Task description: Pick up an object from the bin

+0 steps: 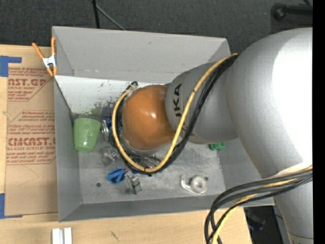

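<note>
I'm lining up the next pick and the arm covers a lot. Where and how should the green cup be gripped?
Probably from straight above, gripping the green cup end to end, rim end and base end, in line with the wall. It seems to lie on its side close against the bin's left wall, which leaves little room to reach down on that side.

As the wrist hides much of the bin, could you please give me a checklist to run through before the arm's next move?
1. Anything held by the gripper: cannot tell.
2. Gripper apart from the blue piece beside it: cannot tell.
3. Green cup at the left of the bin, clear of the arm: ok.
4. Clear round piece near the front wall, unobstructed: ok.
5. Small things under the orange wrist cover: hidden, cannot tell.
6. Cable loop clear of those things: cannot tell.
</note>
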Action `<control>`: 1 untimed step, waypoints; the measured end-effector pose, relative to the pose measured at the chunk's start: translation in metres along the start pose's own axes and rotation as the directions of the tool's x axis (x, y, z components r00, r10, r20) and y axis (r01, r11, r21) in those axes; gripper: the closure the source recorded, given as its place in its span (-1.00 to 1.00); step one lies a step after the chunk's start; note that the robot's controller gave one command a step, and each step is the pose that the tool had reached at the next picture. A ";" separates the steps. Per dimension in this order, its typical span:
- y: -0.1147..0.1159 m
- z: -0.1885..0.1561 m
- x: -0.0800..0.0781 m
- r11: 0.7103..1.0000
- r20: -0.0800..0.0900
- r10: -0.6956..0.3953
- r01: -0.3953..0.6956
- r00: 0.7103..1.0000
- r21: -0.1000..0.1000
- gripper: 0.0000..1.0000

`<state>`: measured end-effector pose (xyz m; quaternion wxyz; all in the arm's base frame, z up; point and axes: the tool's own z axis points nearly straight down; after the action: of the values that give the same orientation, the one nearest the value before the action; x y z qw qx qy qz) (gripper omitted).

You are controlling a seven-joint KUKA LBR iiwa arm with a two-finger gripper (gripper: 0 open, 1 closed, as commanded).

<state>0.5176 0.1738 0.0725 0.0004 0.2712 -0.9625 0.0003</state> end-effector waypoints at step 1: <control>0.002 0.000 0.000 1.000 0.001 0.000 0.000 1.000 -0.003 1.00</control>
<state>0.5171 0.1756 0.0726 0.0003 0.2712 -0.9625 -0.0012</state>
